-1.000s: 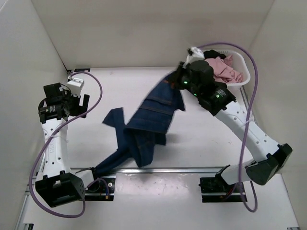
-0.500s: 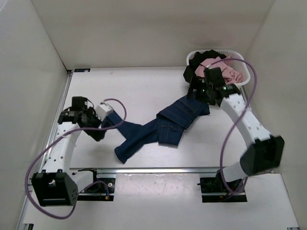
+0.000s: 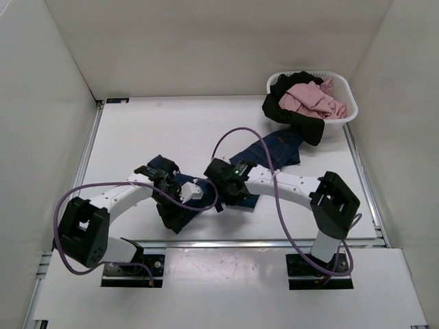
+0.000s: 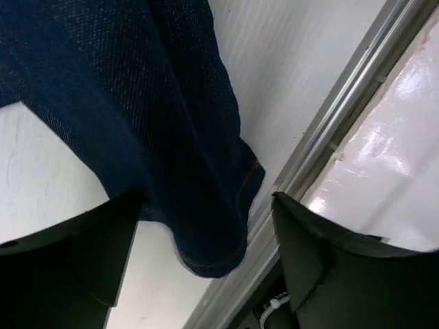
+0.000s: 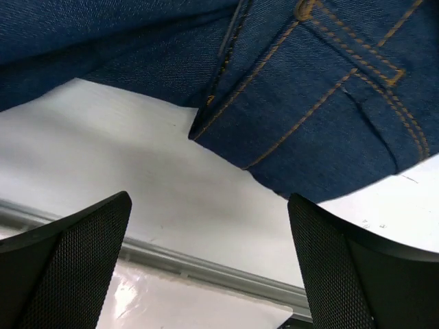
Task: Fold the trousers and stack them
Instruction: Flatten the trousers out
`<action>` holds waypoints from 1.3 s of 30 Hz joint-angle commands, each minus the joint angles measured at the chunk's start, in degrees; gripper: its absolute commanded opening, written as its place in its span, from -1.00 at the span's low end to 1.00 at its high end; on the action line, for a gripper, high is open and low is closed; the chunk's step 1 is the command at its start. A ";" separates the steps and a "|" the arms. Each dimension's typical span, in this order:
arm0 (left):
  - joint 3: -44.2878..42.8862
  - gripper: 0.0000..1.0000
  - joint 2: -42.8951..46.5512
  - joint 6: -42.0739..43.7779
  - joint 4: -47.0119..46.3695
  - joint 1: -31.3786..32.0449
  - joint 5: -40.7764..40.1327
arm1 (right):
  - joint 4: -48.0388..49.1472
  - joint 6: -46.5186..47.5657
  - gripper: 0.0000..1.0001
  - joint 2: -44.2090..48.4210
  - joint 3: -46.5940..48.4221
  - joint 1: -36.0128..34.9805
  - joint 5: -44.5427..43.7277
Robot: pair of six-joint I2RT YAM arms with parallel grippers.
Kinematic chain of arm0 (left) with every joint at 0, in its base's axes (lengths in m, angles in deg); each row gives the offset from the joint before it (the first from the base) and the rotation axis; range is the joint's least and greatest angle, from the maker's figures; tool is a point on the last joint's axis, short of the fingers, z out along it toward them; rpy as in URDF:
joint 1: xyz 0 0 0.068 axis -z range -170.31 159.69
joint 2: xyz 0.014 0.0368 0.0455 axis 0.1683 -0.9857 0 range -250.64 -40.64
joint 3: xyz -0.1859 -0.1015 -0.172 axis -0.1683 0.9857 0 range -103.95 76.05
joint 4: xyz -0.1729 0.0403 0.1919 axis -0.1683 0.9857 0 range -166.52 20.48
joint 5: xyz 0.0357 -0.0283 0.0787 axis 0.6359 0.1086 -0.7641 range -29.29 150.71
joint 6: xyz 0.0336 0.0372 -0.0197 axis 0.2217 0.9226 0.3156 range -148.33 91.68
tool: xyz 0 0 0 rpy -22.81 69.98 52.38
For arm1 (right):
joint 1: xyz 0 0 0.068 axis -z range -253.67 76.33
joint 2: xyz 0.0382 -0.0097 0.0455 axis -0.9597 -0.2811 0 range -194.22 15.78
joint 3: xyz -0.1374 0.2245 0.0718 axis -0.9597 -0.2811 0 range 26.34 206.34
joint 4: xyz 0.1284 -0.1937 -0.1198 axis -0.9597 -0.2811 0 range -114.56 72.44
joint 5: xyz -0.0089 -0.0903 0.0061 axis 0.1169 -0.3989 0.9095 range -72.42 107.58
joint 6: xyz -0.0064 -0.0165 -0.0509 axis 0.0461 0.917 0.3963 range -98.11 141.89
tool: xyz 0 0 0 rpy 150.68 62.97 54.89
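Observation:
The trousers (image 3: 271,152), dark blue denim with tan stitching, lie spread diagonally from beside the basket down to the near left. My left gripper (image 3: 171,212) hangs low over the end of one leg. In the left wrist view the leg's hem (image 4: 206,253) lies between the two fingers, and the left gripper (image 4: 206,205) is open around it. My right gripper (image 3: 230,199) is over the near edge of the trousers' middle. The right wrist view shows the right gripper (image 5: 209,202) open over bare table, with a stitched pocket (image 5: 343,103) just beyond the fingertips.
A white basket (image 3: 348,115) at the back right holds pink cloth (image 3: 312,99), and black cloth (image 3: 295,116) hangs over its rim next to the trousers' far end. A metal rail (image 3: 240,241) runs along the near table edge, close under both grippers.
The right gripper has let go of the trousers, which dropped flat on the table. Both arms swung in to the near middle. The left gripper came down over the leg end, its jaws narrowing.

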 commanded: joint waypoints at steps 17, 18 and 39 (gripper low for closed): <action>-7.62 -0.72 5.08 -7.35 -6.58 -8.43 -12.10 | -2.74 -8.99 -1.00 -6.60 2.57 2.80 -16.23; -9.19 -0.72 5.09 -7.35 -6.58 -10.44 -15.42 | -3.88 -9.51 -1.00 -4.75 2.57 2.80 -16.24; -77.76 0.76 -40.96 -8.67 -3.51 -23.47 -29.59 | -20.49 -46.86 -1.00 70.23 -24.58 2.54 -30.36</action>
